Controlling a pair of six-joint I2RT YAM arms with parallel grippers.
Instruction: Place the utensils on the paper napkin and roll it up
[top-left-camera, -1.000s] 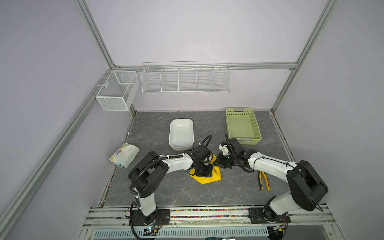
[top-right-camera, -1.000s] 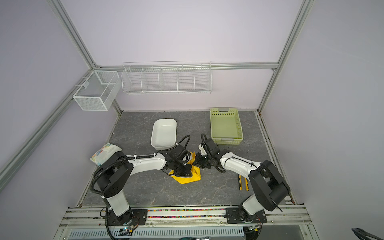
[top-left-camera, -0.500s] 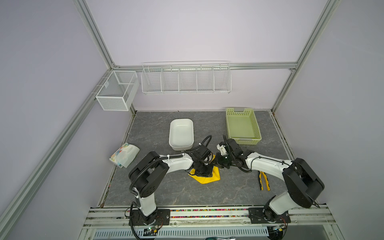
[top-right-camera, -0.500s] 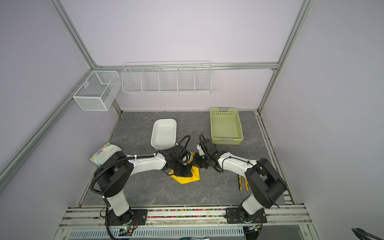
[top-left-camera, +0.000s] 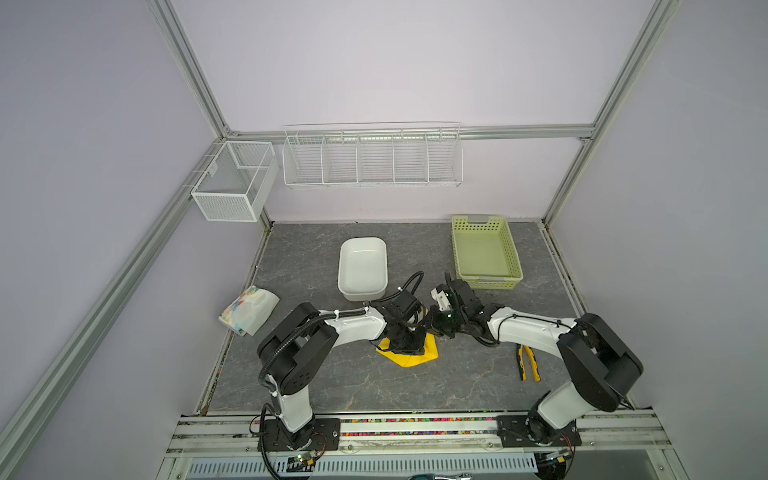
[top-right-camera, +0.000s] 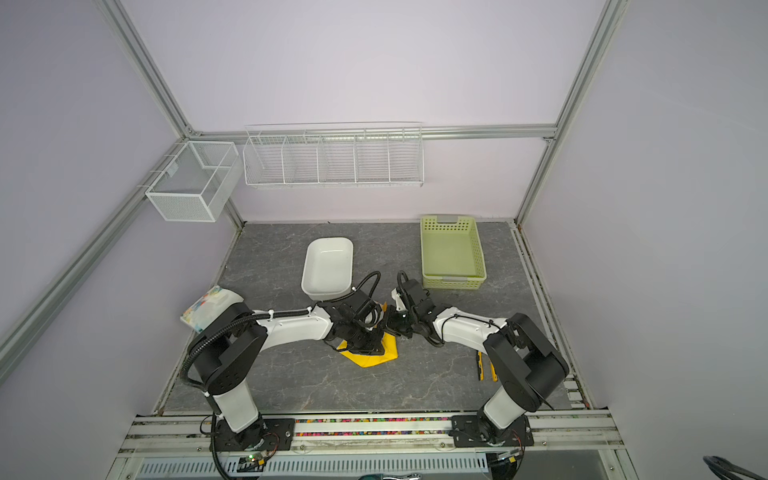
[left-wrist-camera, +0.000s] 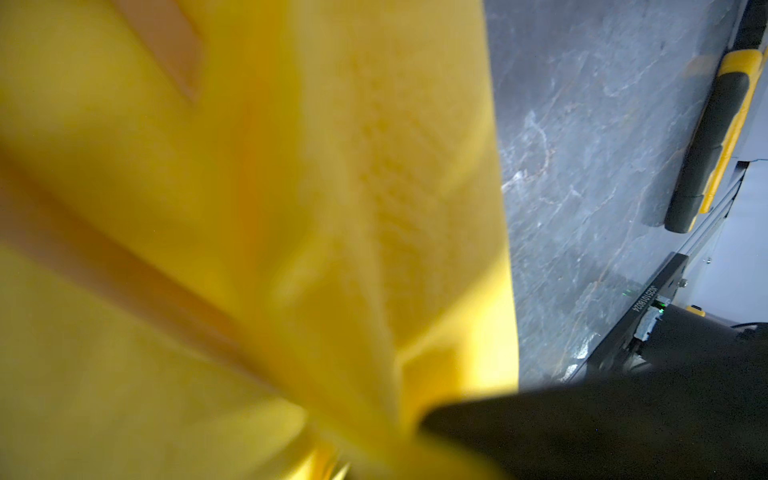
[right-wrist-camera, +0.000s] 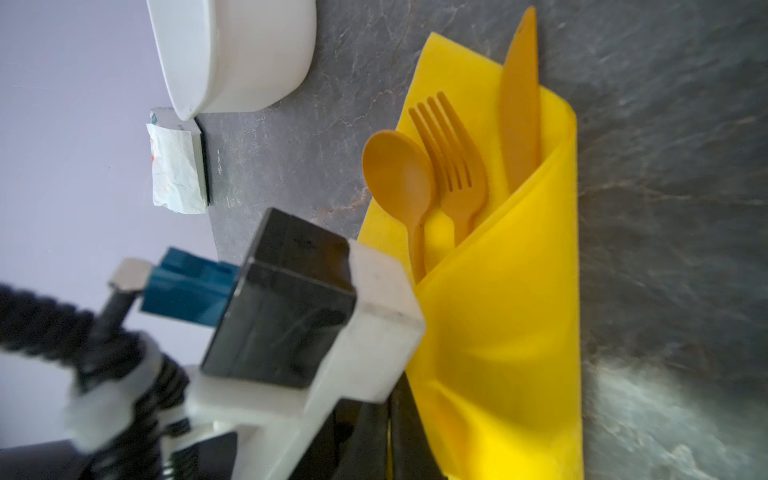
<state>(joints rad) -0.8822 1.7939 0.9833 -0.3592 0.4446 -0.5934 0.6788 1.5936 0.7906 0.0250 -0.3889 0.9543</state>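
L tool (top-left-camera: 406, 337) clamped on folded edge of paper napkin (right-wrist-camera: 498, 311). R tool (top-left-camera: 433, 323) pressed together just beside; grip contents n/d. Napkin lies mid-counter (top-left-camera: 332, 382) near white tub (top-left-camera: 362, 266), part-wrapped round utensils (right-wrist-camera: 449, 166), heads exposed.

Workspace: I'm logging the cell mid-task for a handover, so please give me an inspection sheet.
Surface: grey stone-look table, no spills seen.
Job's things: paper napkin folded over the handles of the utensils; their heads stick out.
Clutter: white tub, green basket, printed packet, pliers.
Grippers: left gripper shut on the napkin; right gripper shut, close beside it.
Cables: black cable loops at both wrists.
Surroundings: wire rack, mesh box; nothing seen inside.
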